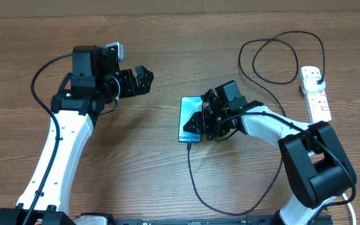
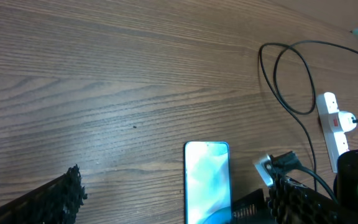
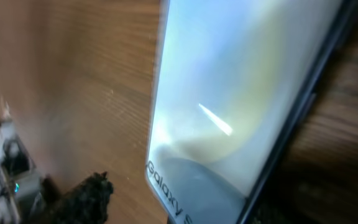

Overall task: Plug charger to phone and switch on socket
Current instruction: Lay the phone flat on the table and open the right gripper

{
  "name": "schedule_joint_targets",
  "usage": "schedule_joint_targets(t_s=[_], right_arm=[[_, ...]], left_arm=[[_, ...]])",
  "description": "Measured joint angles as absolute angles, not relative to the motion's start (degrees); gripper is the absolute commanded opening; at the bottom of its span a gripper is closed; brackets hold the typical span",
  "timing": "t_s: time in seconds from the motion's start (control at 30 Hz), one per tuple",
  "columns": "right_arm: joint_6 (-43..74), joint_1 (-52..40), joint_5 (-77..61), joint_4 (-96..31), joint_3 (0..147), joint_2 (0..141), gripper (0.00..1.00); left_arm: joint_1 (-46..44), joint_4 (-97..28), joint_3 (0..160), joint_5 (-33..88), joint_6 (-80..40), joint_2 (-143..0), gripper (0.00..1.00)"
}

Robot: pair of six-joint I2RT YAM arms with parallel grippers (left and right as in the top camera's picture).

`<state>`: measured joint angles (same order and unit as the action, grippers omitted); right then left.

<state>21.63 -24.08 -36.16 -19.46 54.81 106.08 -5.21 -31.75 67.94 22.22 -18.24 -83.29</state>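
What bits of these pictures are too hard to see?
- Overhead: the right gripper, its fingers hidden under its own wrist over the phone.
- Overhead: whether the charger tip is in the phone, too small; the right wrist view is blurred.
- Left wrist: the socket switches, too small; its near end is covered by the right arm.
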Motion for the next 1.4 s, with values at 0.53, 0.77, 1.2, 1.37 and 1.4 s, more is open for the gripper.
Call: schedule_joint_targets(t_s=[0.53,0.77,1.2,1.37,1.4], right_arm=[[22.5,-24.1,-37.2,-19.1,55.8,105.8,1.0],[22.5,-24.1,-37.2,-19.2,55.9,105.8,1.0],[22.5,-24.2,-30.9,-19.7,55.9,104.2,1.0],[22.5,-24.2,-29.5,-19.4,55.9,104.1,1.0],[22.5,-24.2,-29.3,-19.3,55.9,104.1,1.0]], left_arm=[[-5.2,-31.7,67.9,22.1,-18.3,-83.3,1.0],[-5.2,-31.7,67.9,22.0,-18.3,-83.3,1.0],[-5.2,-31.7,67.9,22.0,-18.3,-83.3,0.99],[-5.2,-31.7,67.9,22.0,-18.3,-83.3,1.0],[-5.2,-31.7,67.9,22.0,-18.3,-83.3,1.0]])
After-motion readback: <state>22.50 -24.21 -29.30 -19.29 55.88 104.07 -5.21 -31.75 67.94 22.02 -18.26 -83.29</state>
